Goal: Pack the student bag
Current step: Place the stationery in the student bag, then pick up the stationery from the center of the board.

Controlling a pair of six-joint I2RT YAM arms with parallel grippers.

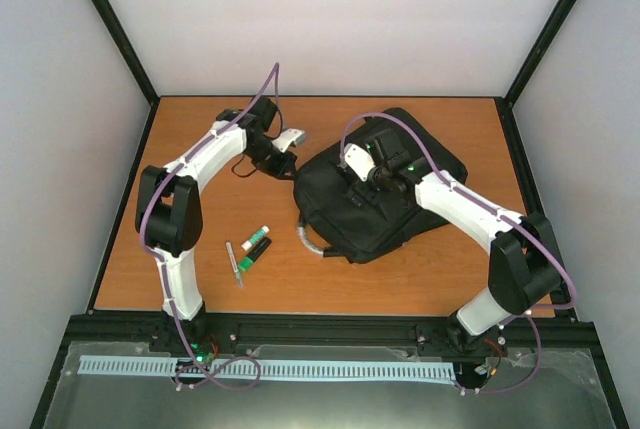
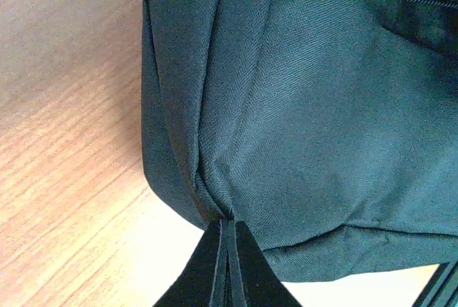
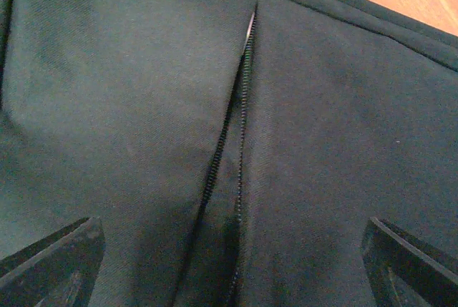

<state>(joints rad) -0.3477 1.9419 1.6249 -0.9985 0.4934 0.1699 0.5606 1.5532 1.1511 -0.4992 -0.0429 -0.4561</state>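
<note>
While your left hand (image 2: 229, 264) pinches the student bag (image 2: 322, 142) corner, right hand (image 3: 229, 264) gapes empty over its barely-parted zipper (image 3: 242, 106); packing looks unstarted.

A wooden table (image 1: 440, 259) with an orange-brown grain carries everything, and a black rim runs along its edges. A large black fabric bag (image 1: 365, 227) lies flat on the right-centre of the top, turned at an angle to the table's edges. Its grey loop handle (image 1: 309, 240) rests on the wood at the bag's near left corner. To the left of the handle, apart from the bag, lie two short pens (image 1: 255, 245) side by side, one green and white, one black. Just beside them, nearer the front edge, lies a thin grey stick (image 1: 235, 265).
</note>
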